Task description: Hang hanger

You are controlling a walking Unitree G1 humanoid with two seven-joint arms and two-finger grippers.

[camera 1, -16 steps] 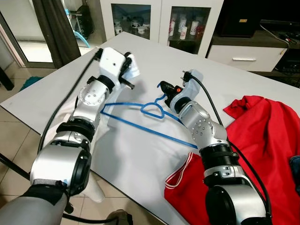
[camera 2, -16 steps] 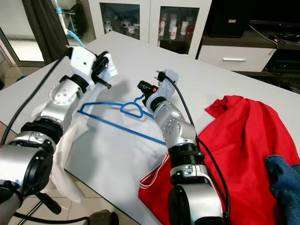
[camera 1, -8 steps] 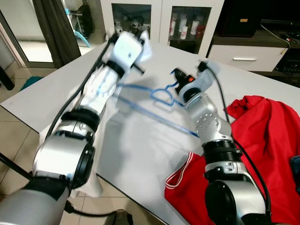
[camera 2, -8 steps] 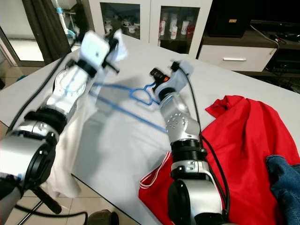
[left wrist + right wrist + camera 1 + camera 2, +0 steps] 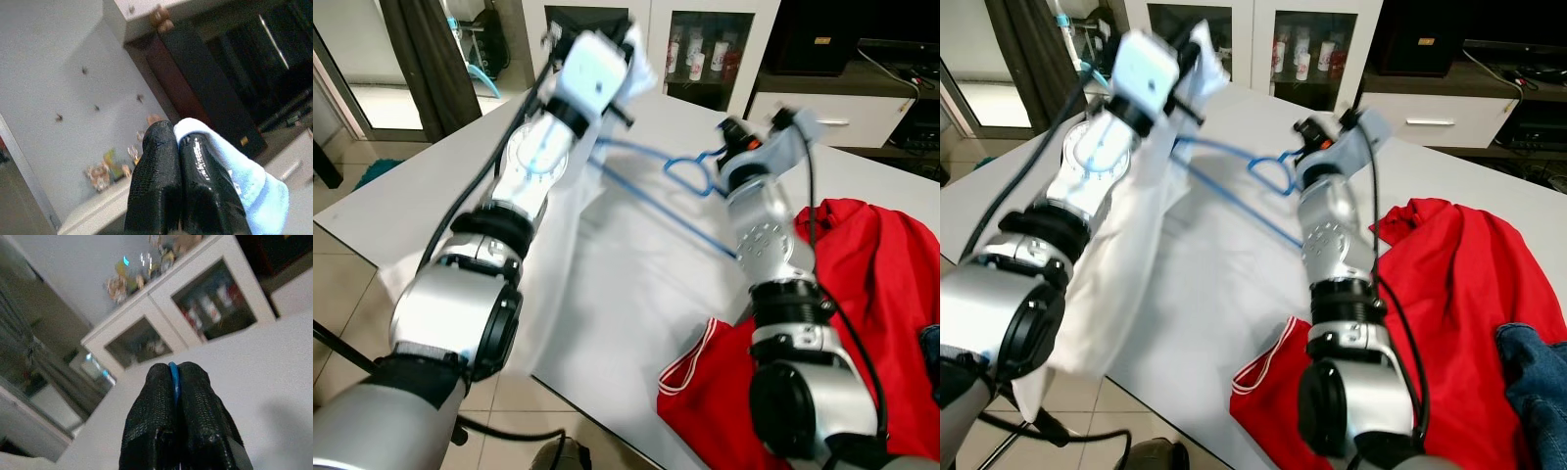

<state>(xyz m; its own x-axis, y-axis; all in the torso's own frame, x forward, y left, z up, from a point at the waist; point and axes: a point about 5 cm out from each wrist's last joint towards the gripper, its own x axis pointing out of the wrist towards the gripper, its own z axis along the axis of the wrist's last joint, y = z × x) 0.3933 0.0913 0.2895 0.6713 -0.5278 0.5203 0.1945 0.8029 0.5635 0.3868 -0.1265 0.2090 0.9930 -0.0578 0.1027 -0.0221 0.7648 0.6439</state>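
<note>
A thin blue wire hanger [image 5: 661, 201] hangs in the air over the white table [image 5: 636, 294], tilted, with its hook [image 5: 1273, 168] toward the right arm. In the right wrist view my right gripper [image 5: 173, 369] is shut on the blue hook wire [image 5: 173, 377]; in the head view the right gripper [image 5: 736, 132] is raised above the table. My left gripper [image 5: 628, 44] is lifted high at the hanger's far end, shut on a white garment [image 5: 1126, 245] that drapes down along the left arm. The left wrist view has the pads [image 5: 156, 161] pinching pale cloth [image 5: 234, 181].
A red garment [image 5: 871, 284] lies crumpled on the table's right side, and its trimmed edge [image 5: 690, 367] reaches the front edge. Blue jeans [image 5: 1538, 377] lie at the far right. A white cabinet with glass doors [image 5: 636, 39] stands behind the table.
Both arms have risen and swung right, lifting the hanger off the table. The white garment has come up with the left gripper and now hangs down.
</note>
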